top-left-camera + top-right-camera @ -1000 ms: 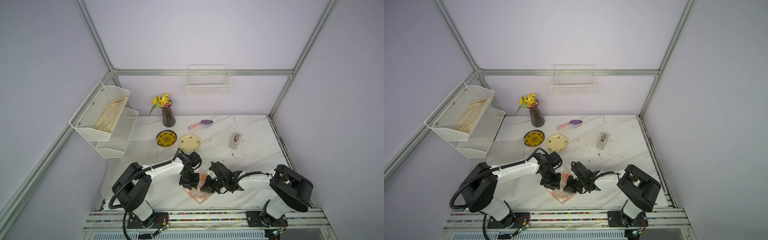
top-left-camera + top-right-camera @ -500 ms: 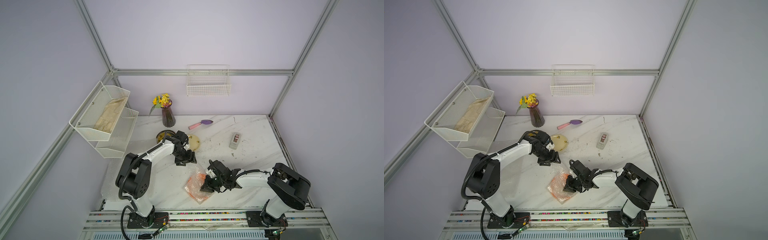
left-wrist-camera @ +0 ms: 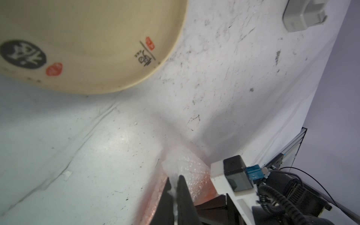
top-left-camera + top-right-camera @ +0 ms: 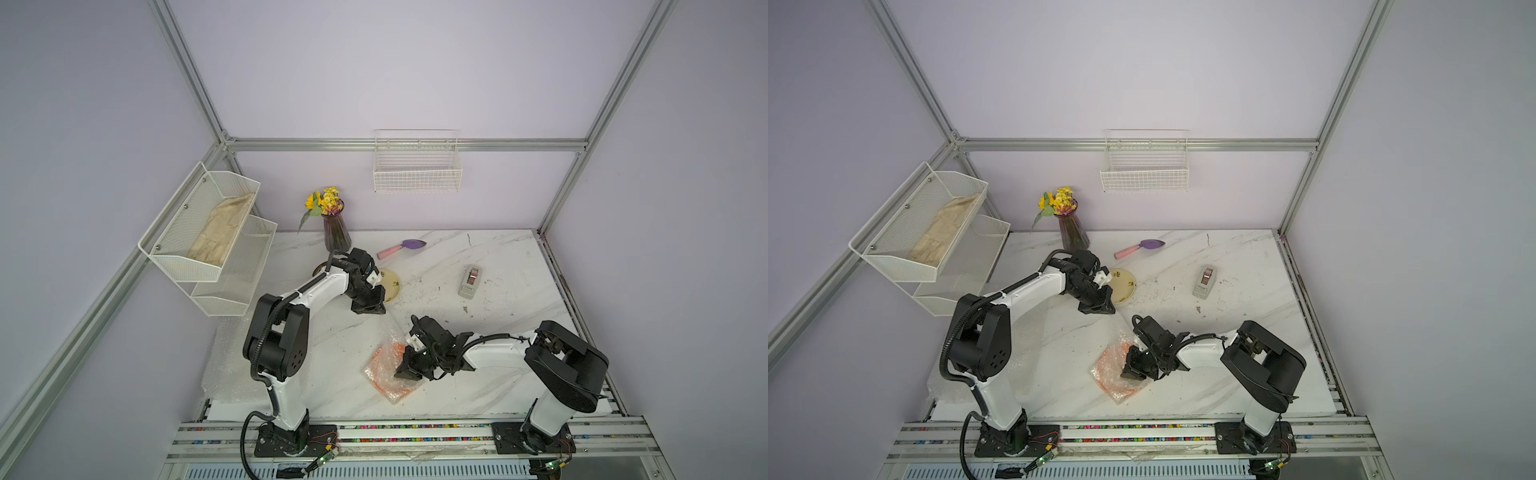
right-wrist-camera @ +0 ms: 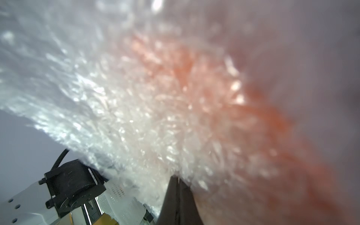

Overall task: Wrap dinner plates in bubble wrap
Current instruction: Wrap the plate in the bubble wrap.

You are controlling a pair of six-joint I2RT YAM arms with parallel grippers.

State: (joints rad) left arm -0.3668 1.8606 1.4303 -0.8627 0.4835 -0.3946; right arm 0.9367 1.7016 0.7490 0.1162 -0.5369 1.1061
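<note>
The orange plate (image 4: 384, 368) lies near the table's front inside crinkly bubble wrap (image 4: 390, 332). My right gripper (image 4: 406, 370) rests on its right side, shut on the wrap (image 5: 136, 116). A loose flap of the wrap runs back from the plate to my left gripper (image 4: 372, 308), which is shut on its edge (image 3: 181, 165), just in front of the cream plate (image 4: 392, 284). In the left wrist view the cream plate (image 3: 87, 44) fills one corner. Only a dark sliver of the yellow plate (image 4: 318, 270) shows behind the left arm.
More bubble wrap sheets (image 4: 232, 365) lie at the front left. A flower vase (image 4: 336, 235), a pink-handled purple scoop (image 4: 401, 247) and a grey tape dispenser (image 4: 469, 282) stand further back. A white wire rack (image 4: 208, 249) holding beige cloth hangs at the left.
My left gripper left the wrapped orange plate, swung back towards the cream plate, opened and shut again on the wrap's edge. The right gripper stayed shut at the wrapped plate.
</note>
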